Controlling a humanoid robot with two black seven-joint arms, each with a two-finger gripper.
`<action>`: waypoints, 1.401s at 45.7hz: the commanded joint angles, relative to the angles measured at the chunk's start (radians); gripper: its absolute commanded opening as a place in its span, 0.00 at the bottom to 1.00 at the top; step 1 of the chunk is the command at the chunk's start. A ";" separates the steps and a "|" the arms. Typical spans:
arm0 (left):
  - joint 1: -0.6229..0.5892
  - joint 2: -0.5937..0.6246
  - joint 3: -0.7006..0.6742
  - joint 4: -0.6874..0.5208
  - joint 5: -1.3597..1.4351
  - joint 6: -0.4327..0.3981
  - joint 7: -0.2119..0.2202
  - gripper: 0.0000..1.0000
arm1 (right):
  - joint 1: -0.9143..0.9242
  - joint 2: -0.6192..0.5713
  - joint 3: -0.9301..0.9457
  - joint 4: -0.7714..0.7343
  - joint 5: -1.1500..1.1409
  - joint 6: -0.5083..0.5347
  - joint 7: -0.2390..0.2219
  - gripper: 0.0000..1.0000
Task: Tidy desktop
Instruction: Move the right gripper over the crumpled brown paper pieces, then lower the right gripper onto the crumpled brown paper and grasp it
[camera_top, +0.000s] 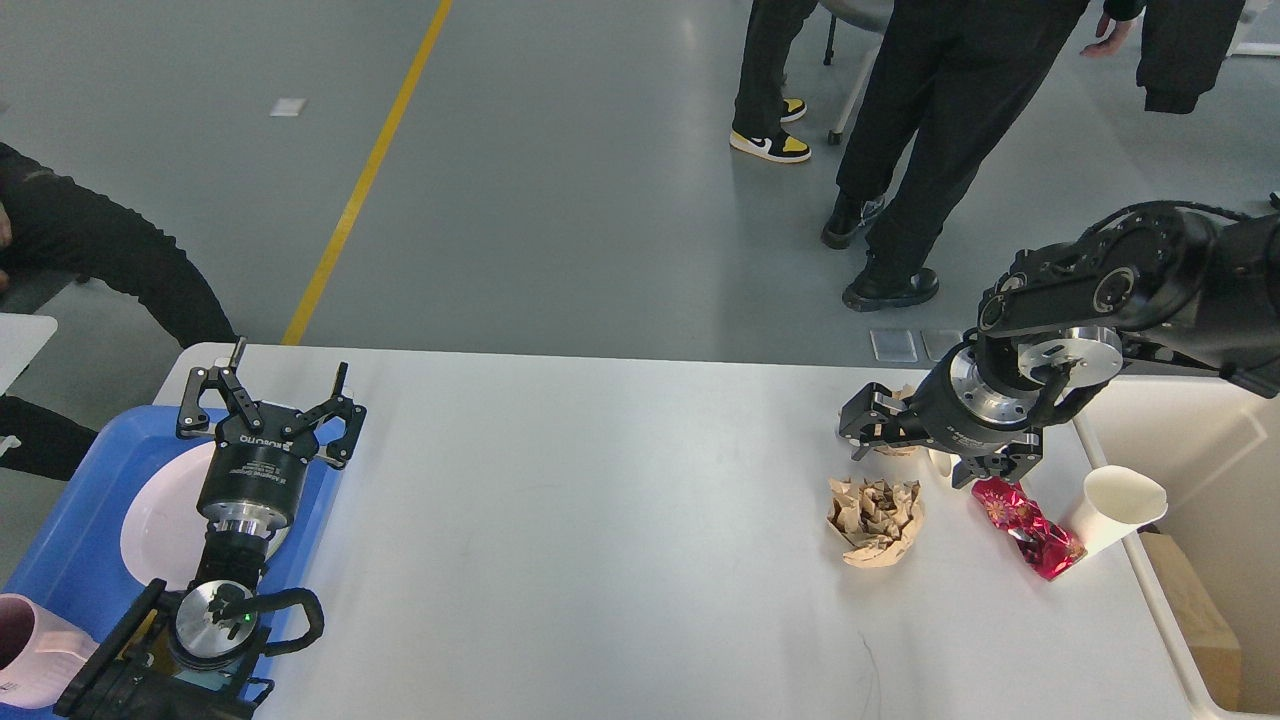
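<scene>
The white desktop (600, 550) carries rubbish at its right end. My right gripper (921, 453) is open and well above the desktop. Its fingers are still high above a far ball of crumpled brown paper (905, 393) and a lying white paper cup (939, 463); both are mostly hidden under it. A second crumpled brown paper ball (873, 518) lies just in front. A red foil wrapper (1025, 520) and a tilted white paper cup (1115, 508) lie to the right. My left gripper (267, 395) is open and empty over the far edge of the blue tray (60, 560).
A cream bin (1180, 420) stands off the desktop's right end with a cardboard piece (1195, 610) inside. The blue tray holds a white plate (160, 520) and a pink cup (30, 650). People stand on the floor behind the table.
</scene>
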 joint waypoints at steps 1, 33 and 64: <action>0.000 0.000 -0.001 0.000 0.000 0.000 0.000 0.96 | -0.139 0.037 0.023 -0.108 -0.002 -0.058 0.000 1.00; 0.000 0.000 -0.001 0.000 0.000 0.000 0.000 0.96 | -0.590 0.202 0.092 -0.600 -0.012 -0.179 0.002 1.00; 0.000 0.000 -0.001 0.000 0.000 0.000 0.000 0.96 | -0.600 0.212 0.126 -0.599 -0.003 -0.137 0.000 1.00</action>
